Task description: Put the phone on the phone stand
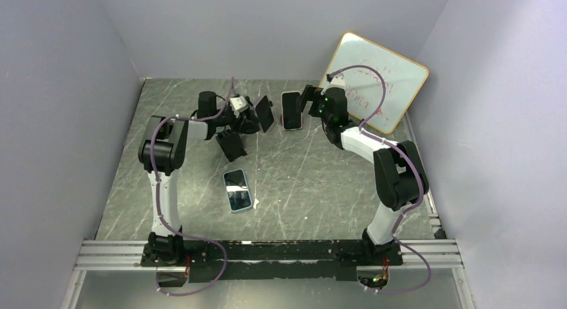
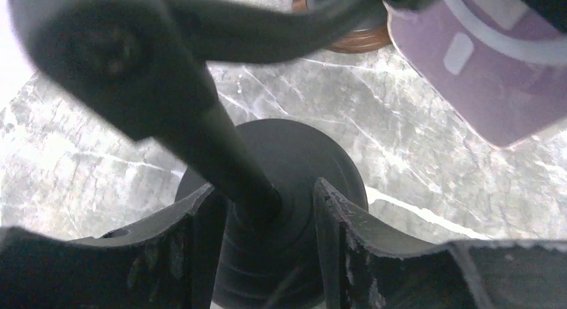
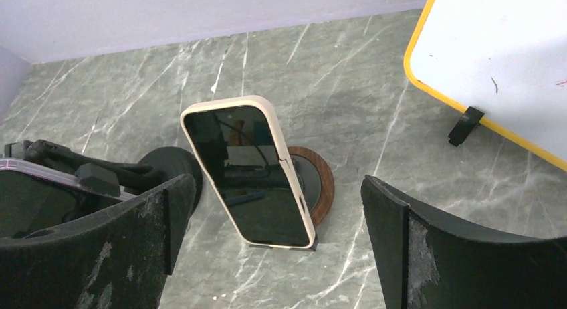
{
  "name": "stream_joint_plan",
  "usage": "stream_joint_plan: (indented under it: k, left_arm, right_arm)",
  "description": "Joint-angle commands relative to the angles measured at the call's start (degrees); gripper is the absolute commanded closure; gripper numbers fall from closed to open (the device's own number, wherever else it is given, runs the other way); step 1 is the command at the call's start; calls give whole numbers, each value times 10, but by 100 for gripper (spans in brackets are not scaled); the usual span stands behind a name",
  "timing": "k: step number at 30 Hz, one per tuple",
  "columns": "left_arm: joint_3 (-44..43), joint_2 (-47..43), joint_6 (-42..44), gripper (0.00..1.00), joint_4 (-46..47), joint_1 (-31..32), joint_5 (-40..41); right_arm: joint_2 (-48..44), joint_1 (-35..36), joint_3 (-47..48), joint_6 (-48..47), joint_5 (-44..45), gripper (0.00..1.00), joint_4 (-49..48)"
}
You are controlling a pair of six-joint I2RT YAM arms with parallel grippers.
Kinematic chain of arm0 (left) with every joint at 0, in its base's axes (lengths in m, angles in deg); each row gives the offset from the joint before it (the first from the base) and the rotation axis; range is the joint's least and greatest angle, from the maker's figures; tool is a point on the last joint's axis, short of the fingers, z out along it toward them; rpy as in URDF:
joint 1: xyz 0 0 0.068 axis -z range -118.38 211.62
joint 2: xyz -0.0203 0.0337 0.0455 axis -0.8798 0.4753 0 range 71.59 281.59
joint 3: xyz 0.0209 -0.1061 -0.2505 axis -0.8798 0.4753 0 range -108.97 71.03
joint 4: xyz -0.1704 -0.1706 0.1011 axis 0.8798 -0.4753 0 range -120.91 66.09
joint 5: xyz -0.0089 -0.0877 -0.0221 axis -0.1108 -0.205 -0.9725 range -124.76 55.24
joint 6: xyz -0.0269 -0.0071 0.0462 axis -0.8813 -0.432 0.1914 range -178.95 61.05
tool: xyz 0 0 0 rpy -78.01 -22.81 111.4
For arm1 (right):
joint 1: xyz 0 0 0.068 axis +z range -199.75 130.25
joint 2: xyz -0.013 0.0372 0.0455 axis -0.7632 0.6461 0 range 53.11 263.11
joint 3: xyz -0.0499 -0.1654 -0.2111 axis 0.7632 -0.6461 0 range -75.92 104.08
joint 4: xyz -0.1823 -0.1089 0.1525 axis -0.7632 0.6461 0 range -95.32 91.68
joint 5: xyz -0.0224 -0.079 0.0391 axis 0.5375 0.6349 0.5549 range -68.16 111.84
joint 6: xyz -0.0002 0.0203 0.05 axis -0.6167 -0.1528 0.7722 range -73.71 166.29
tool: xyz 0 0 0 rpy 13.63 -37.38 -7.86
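A phone in a blue case (image 1: 238,190) lies flat, screen up, mid-table. A black phone stand (image 2: 294,162) has its round base right under my left gripper (image 2: 264,188). Both fingers (image 2: 337,235) sit close on either side of its stem, and contact is hard to judge. A purple-backed phone (image 2: 491,68) sits on that stand's head (image 1: 264,114). My right gripper (image 3: 275,188) is open, well short of a cream-cased phone (image 3: 249,172). That phone leans upright on a stand with a wood-rimmed base (image 3: 324,182).
A yellow-framed whiteboard (image 1: 378,78) leans on the back right wall, its foot (image 3: 466,125) on the table. Grey walls close in the left, back and right. The two stands are close together at the back centre (image 1: 291,110).
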Motion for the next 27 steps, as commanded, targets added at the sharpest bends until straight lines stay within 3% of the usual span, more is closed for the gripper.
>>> stream_joint_plan:
  k: [1,7,15,20,27]
  left_arm:
    - [70,-34,-97,41,163,-9,45]
    - [181,-55,-209,44,393,-4,137]
    - [223,-45,-297,50,546,5,173]
    - [228,-44,-305,50,582,22,187]
    - [233,-46,-278,53,579,45,276]
  right_arm:
    - [-13,-5,-4,5,-8,0,-15]
    - [-15,-6,-8,5,-9,0,-18]
    - [-13,-5,-13,4,-7,0,-19]
    - [-12,-6,-17,4,-7,0,-24]
    - [-11,-6,-19,4,-11,0,-27]
